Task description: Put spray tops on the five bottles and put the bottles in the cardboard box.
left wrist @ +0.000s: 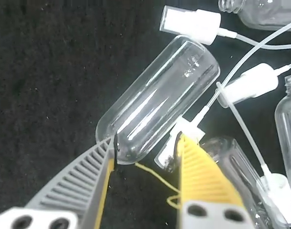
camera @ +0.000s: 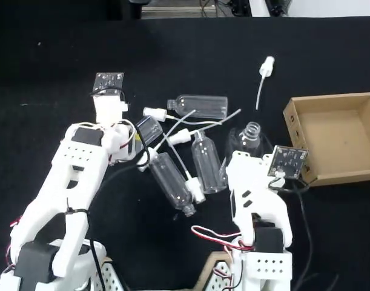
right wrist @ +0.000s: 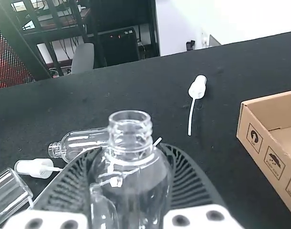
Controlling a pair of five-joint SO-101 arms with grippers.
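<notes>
Bottles of clear plastic cluster in the middle of the black bench [camera: 63, 54]; the upright bottle [right wrist: 131, 157] stands with its threaded neck bare, clenched between the dark ribbed fingers of the right end effector [right wrist: 128, 188], near the cardboard box [camera: 295, 124] but outside it. The left end effector [left wrist: 147, 143] is released. Its grey and yellow fingers straddle the rounded shoulder of the lying bottle [left wrist: 159, 100]: the grey one touches it, while the yellow one stands off with a gap.

Three more bottles lie flat: the far bottle [camera: 203, 106], its neck pointing toward the left arm; the middle bottle [camera: 209, 160]; the near bottle [camera: 171, 180], angled between the two arms. Loose tops with thin dip tubes lie among them: the far spray top [camera: 153, 112] just beside the far bottle's neck; the middle spray top [camera: 180, 136] between the flat bottles; the near spray top [camera: 195, 189] against the near bottle. The lone spray top [camera: 267, 65] rests well apart, left of the box; the box sits open-topped on the right arm's side.
</notes>
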